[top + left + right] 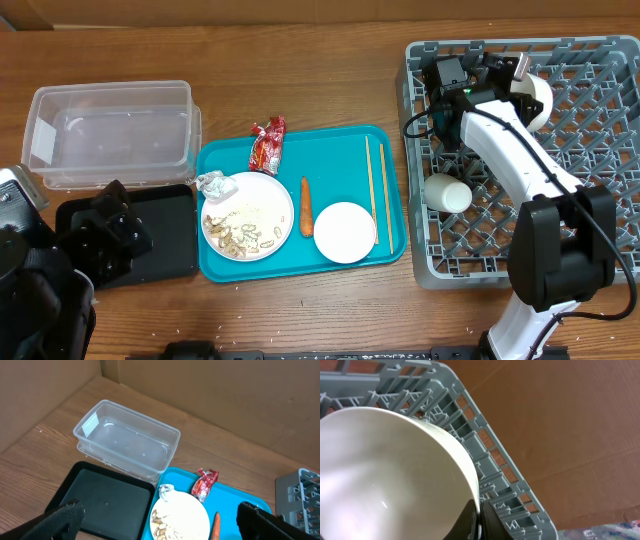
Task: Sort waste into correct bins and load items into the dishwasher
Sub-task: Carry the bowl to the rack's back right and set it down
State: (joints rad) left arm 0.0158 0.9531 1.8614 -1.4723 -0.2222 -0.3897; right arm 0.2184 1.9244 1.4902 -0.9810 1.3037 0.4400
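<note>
My right gripper (522,82) is shut on the rim of a white bowl (540,98), held over the far part of the grey dish rack (600,150). In the right wrist view the fingers (479,522) pinch the bowl's rim (395,470) above the rack (490,455). A white cup (447,192) lies in the rack. The teal tray (350,150) holds a plate with food scraps (247,216), a crumpled tissue (212,183), a red wrapper (267,143), a carrot (306,205), a white bowl (345,232) and chopsticks (376,190). My left gripper (160,525) is open and empty above the black bin (100,505).
A clear plastic container (110,135) stands at the back left, also in the left wrist view (125,440). The black bin (170,235) sits left of the tray. The left arm is at the front left corner. The rack's far edge lies near the table's back edge.
</note>
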